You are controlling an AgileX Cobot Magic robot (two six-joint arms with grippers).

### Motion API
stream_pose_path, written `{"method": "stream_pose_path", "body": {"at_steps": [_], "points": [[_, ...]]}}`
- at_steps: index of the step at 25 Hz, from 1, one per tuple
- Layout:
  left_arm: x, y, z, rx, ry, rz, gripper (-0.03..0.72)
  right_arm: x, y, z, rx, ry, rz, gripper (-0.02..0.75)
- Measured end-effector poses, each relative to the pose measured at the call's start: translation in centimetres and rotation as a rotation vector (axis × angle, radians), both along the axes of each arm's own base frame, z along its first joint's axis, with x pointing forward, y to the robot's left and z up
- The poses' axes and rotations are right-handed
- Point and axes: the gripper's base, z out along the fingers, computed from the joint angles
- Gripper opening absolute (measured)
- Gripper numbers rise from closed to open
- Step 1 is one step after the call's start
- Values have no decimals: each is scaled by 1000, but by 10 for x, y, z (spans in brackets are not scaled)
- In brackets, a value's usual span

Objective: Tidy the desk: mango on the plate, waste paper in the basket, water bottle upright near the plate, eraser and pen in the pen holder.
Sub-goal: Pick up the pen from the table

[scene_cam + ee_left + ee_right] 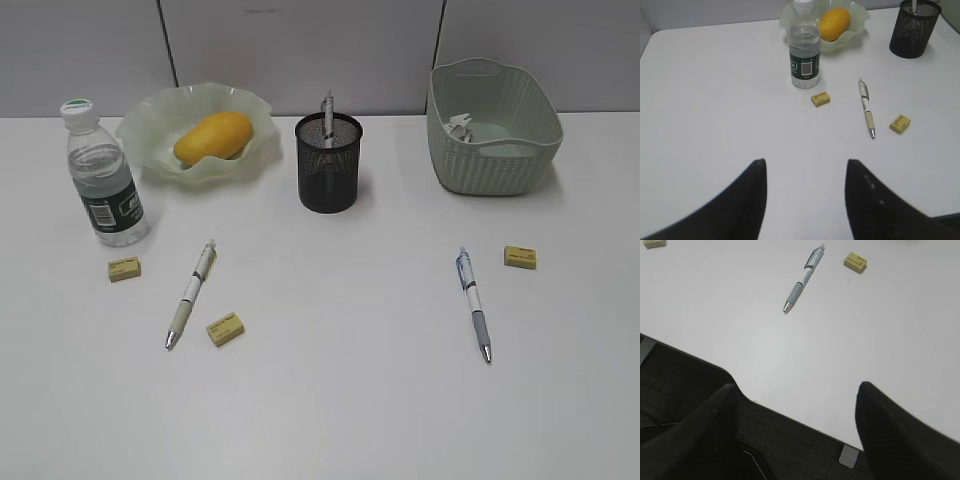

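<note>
1. You're looking at an office-style desk setup: plain white desk backing onto grey partition panels.
2. Stationery is lying around: pens, erasers, a mesh pen holder.
3. Dark carpet-like floor is showing below the desk edge.

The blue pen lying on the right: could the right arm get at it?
Probably yes. The blue pen lies alone on bare desk, ahead of the open, empty right end effector, with nothing between them.
</note>
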Motion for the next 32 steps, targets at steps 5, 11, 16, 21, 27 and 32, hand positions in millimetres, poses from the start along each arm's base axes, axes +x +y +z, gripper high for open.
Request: {"method": "stream_pose_path", "body": {"at_steps": [5, 11, 16, 21, 27, 32], "points": [[0, 0, 0, 0, 0, 0, 387, 0, 0, 0, 1, -2, 0, 571], [0, 0, 0, 0, 0, 0, 387, 0, 0, 0, 1, -3, 1, 571], [0, 0, 14, -16, -81, 0, 387, 0, 0, 0, 1, -3, 1, 571], [20, -5, 42, -78, -140, -17, 387, 0, 0, 0, 1, -3, 1, 571], [68, -19, 58, -186, 33, -95, 387, 0, 0, 0, 1, -3, 1, 571], [110, -30, 61, -232, 163, -171, 387, 0, 0, 0, 1, -3, 1, 571]]}}
